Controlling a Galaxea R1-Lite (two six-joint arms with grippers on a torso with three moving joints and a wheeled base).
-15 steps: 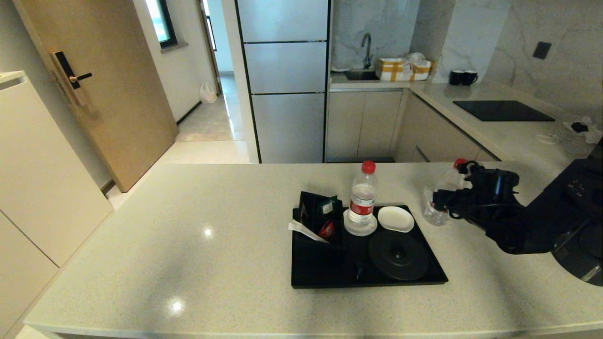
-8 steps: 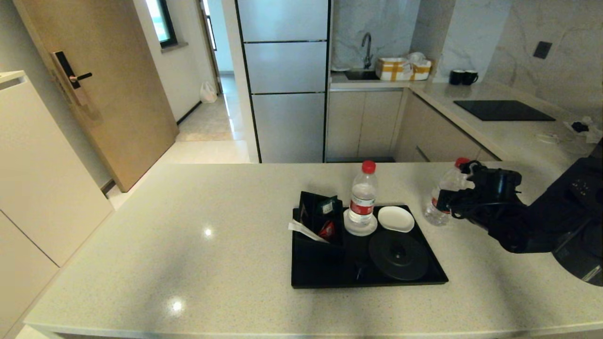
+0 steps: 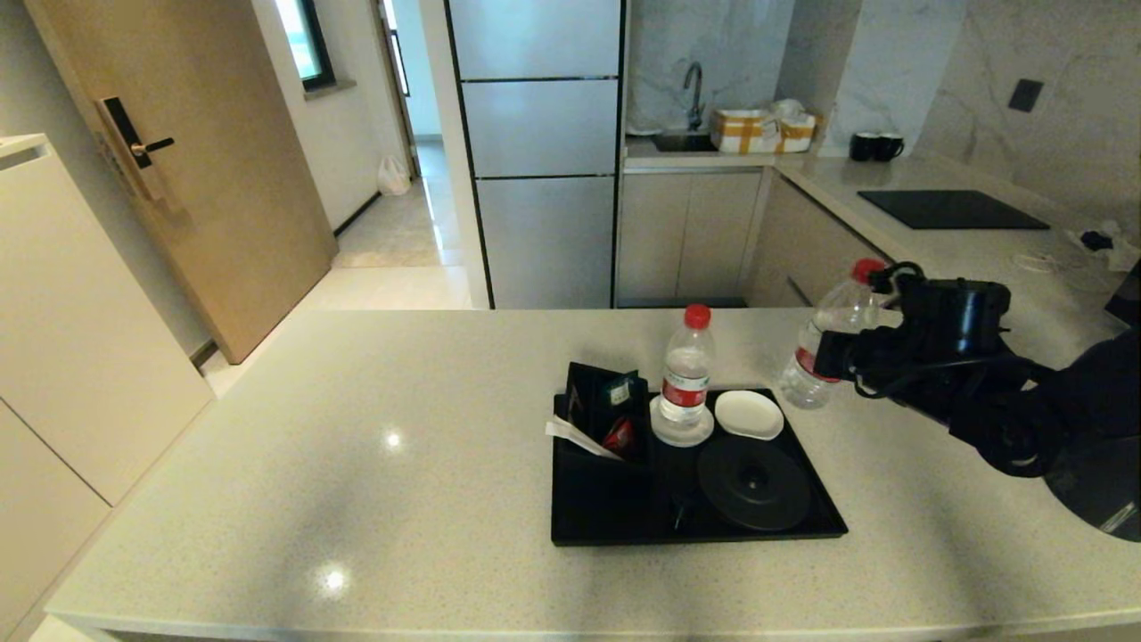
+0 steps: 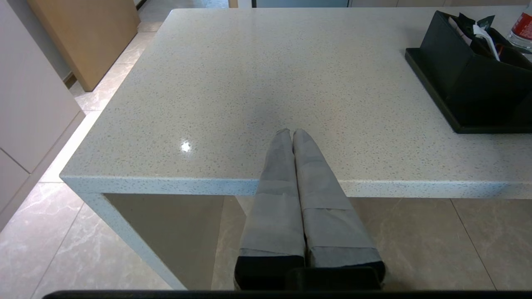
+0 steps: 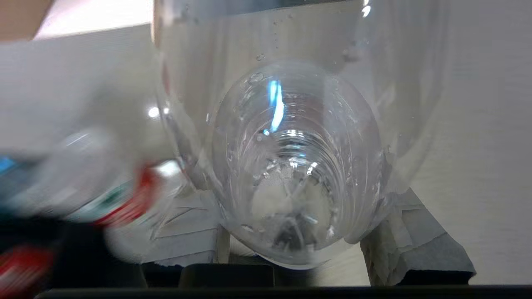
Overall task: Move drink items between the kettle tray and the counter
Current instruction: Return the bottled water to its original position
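In the head view the right gripper (image 3: pixel 824 357) clamps a clear bottle (image 3: pixel 818 349) around its labelled middle and holds it tilted, red cap leaning back toward the arm, base hanging above the counter (image 3: pixel 357 446) just off the far right corner of the kettle tray (image 3: pixel 624 522); the hold at mid-body probably keeps the thin plastic from slipping, and the lift clears the tray's low rim; a second bottle (image 3: pixel 686 370) stands upright on a white saucer (image 3: pixel 664 432) inside the tray, with an empty saucer (image 3: pixel 749 415) beside it nearest the carried bottle, which I judge the likely spot for it; the round kettle base (image 3: pixel 754 481) is bare and no kettle shows anywhere; a sachet box (image 3: pixel 602 406) fills the tray's left end; the left wrist view adds what the head view lacks, the left gripper (image 4: pixel 292 133) parked low by the counter's near edge, fingers pressed together on nothing, the tray's end off to one side; the right wrist view looks along the held bottle (image 5: pixel 297 166) and shows the taped fingers (image 5: pixel 415 245) pressing its sides, which the head view hides behind the wrist, yet it tells nothing of height above the tray.
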